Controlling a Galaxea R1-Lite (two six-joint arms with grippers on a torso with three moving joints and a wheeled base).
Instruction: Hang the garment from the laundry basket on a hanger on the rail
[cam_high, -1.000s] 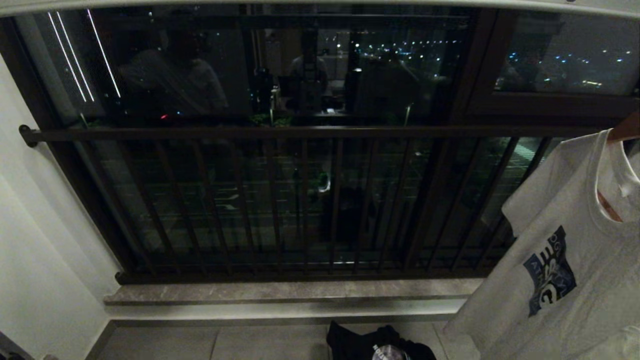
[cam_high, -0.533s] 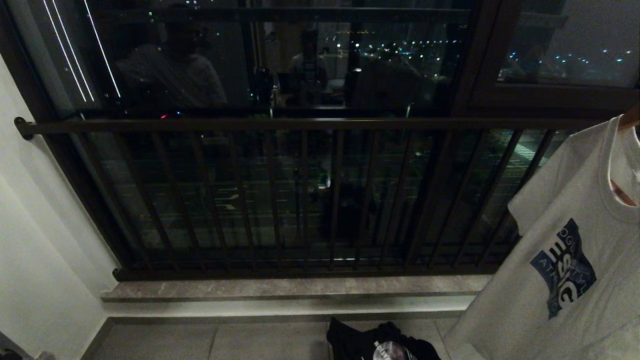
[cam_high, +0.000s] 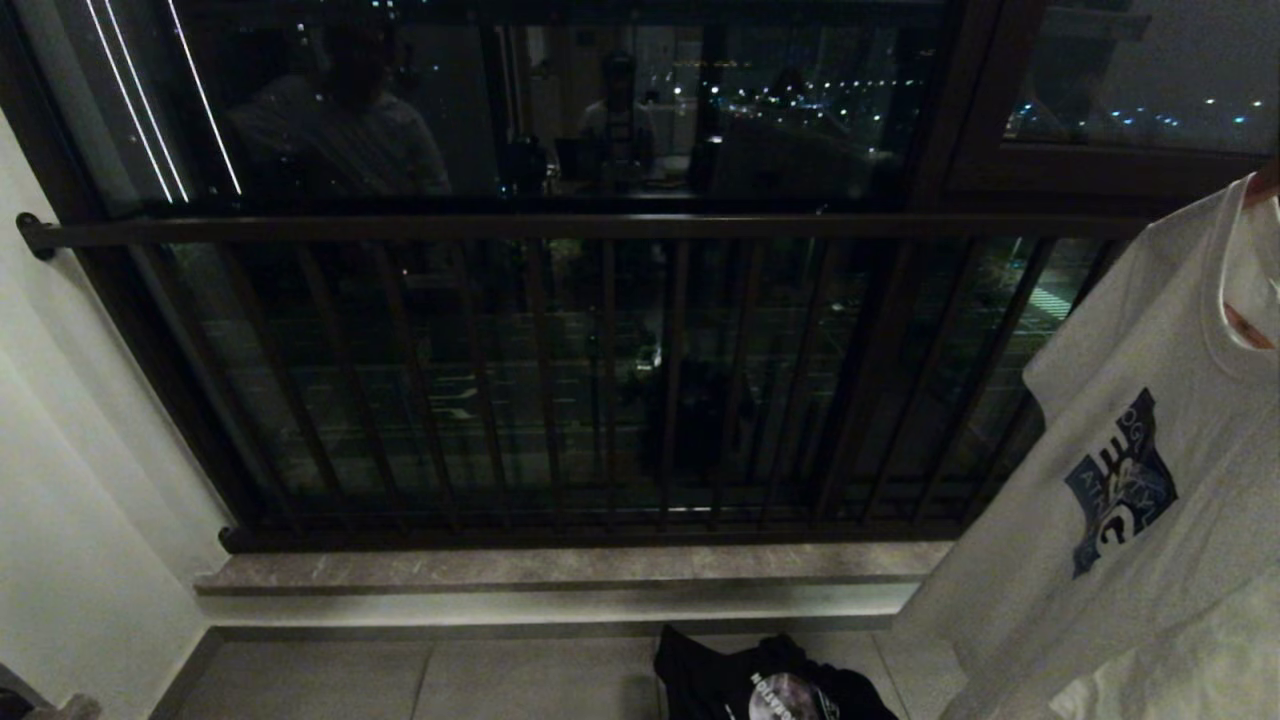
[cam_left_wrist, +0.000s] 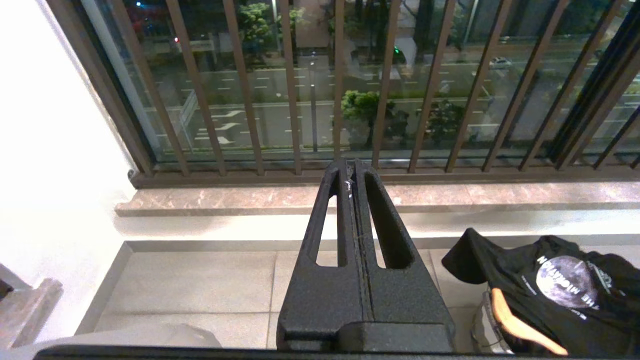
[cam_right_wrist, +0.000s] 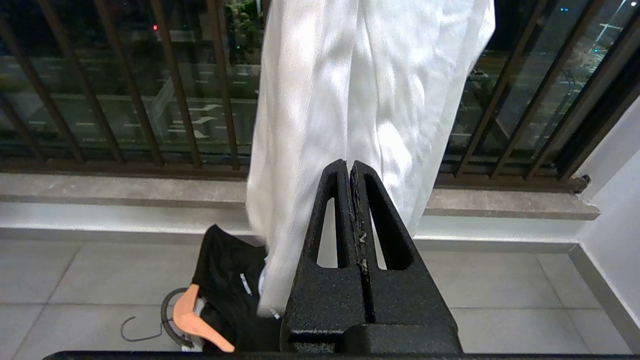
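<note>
Garment: black printed T-shirt (cam_left_wrist: 550, 295) heaped on laundry basket near marble sill; both grippers (cam_left_wrist: 353, 172) (cam_right_wrist: 349, 172) pressed together, empty.

Ahead of me a dark window (cam_high: 560, 110) shows night city lights, behind a brown balustrade (cam_high: 600, 380) of vertical bars. Below runs a marbled stone sill (cam_high: 560, 568), then pale grey floor tiles (cam_left_wrist: 200, 285). A white wall (cam_high: 70, 520) stands on my left.
</note>
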